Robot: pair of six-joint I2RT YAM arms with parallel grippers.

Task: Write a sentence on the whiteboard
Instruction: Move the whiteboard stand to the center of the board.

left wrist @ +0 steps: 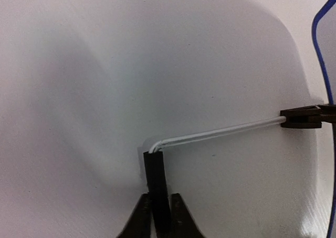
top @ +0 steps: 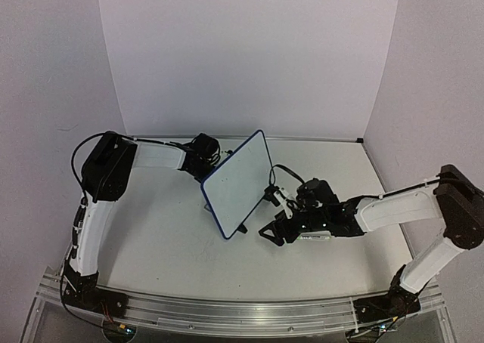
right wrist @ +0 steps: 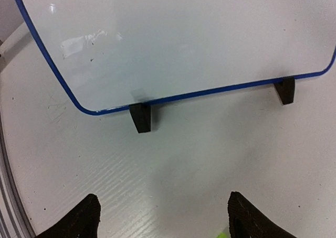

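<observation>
Now, left gripper [left wrist: 159, 209] tight on the whiteboard [top: 238, 184]'s stand foot [left wrist: 155, 170]; right gripper [right wrist: 164, 205] wide, clear of its blue rim [right wrist: 210, 91].

Glossy smooth whiteboard [right wrist: 199, 44], thin white-coated wire stand [left wrist: 220, 133], finely ridged matt table [right wrist: 157, 164], brushed metal rail [top: 227, 313]

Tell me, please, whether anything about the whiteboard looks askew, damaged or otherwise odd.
Nothing looks damaged or spilled. The whiteboard stands on its black feet, turned diagonally on the table, blank apart from faint smudges. The left gripper is shut on the wire stand behind it.
</observation>
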